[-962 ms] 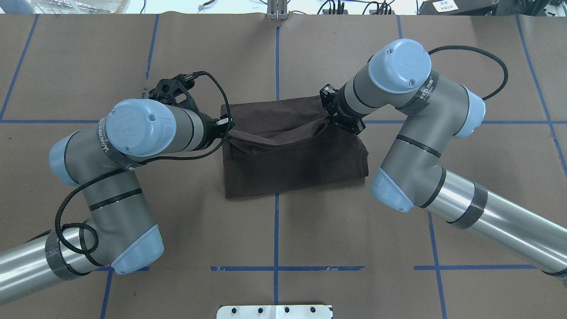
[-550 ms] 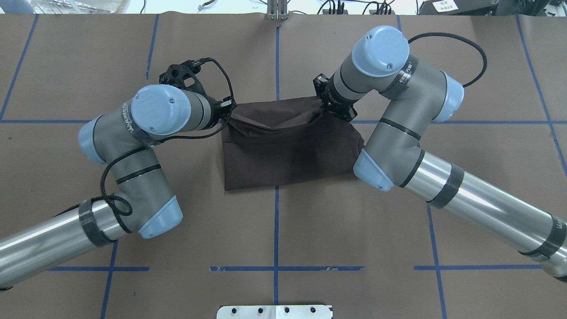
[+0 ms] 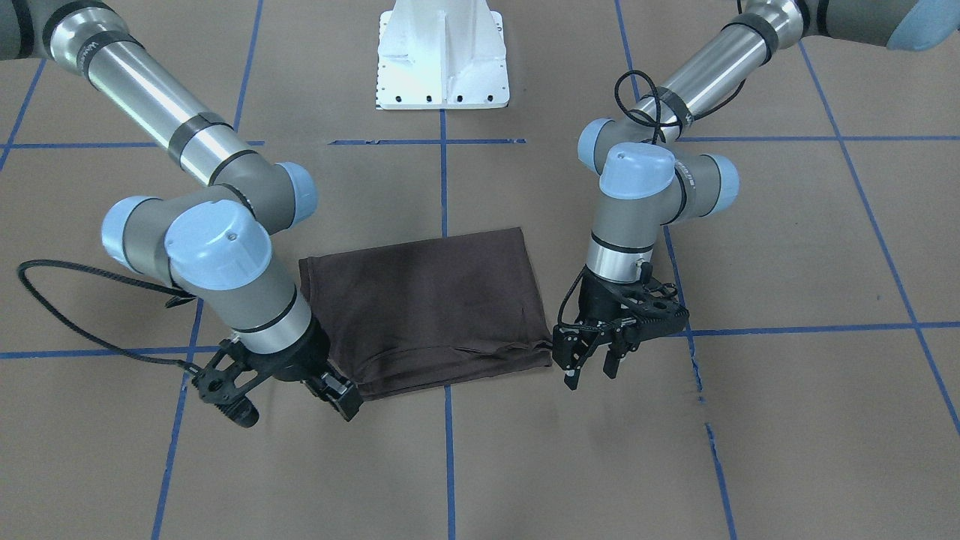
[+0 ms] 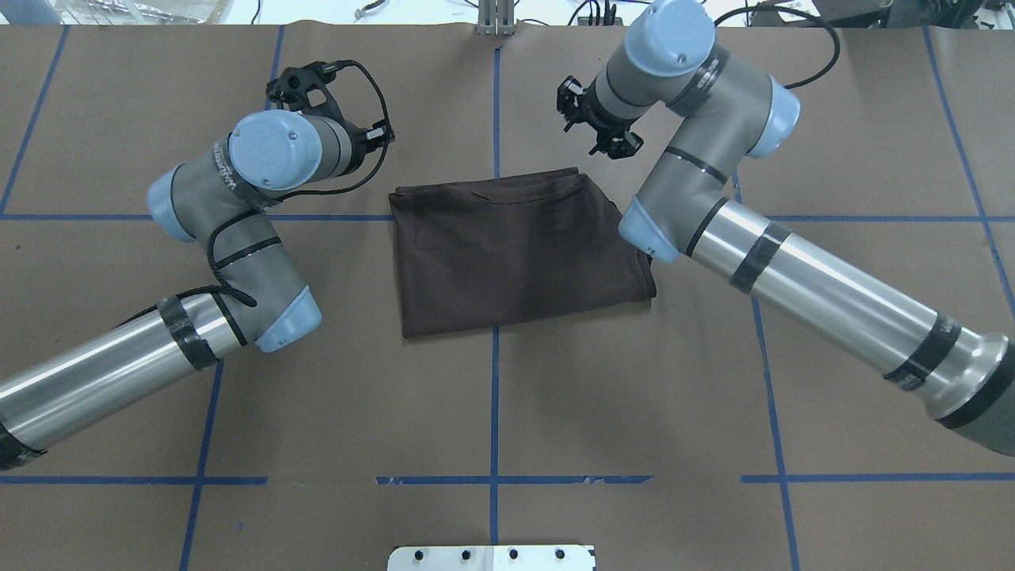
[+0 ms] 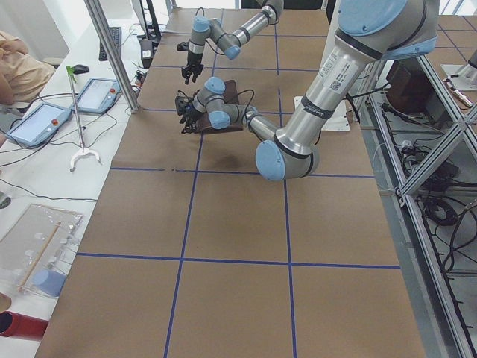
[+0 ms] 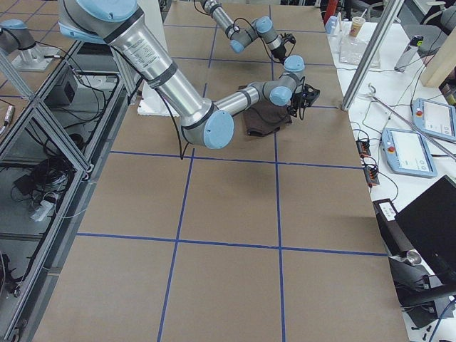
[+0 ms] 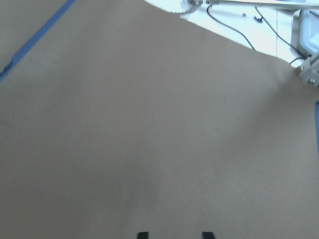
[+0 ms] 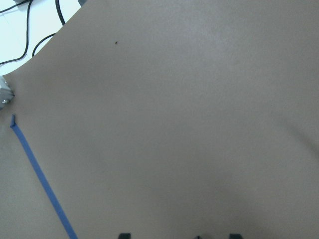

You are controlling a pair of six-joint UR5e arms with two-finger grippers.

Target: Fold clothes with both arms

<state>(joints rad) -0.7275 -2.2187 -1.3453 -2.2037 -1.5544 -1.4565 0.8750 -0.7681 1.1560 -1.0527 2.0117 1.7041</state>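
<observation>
- You have the dark brown T-shirt (image 4: 515,254) lying folded into a flat rectangle in the middle of the brown paper table cover (image 4: 634,396).
- Your left black two-finger gripper (image 3: 592,369) sits just off the shirt's far left corner, fingers spread and holding nothing.
- Your right black two-finger gripper (image 3: 341,397) is by the far right corner, likewise spread and empty.

The T-shirt (image 4: 515,254), mid-frame, is plain dark brown. The table (image 4: 634,396) beneath is a duller brown (paper-like), crossed by a grid of blue lines (image 4: 495,396). The left arm (image 4: 87,381) and right arm (image 4: 833,293) are silver-grey with light blue caps and black bands. The left hand (image 3: 590,375) and right hand (image 3: 341,397) are black. The pedestal (image 3: 442,60) at top centre is white.
</observation>
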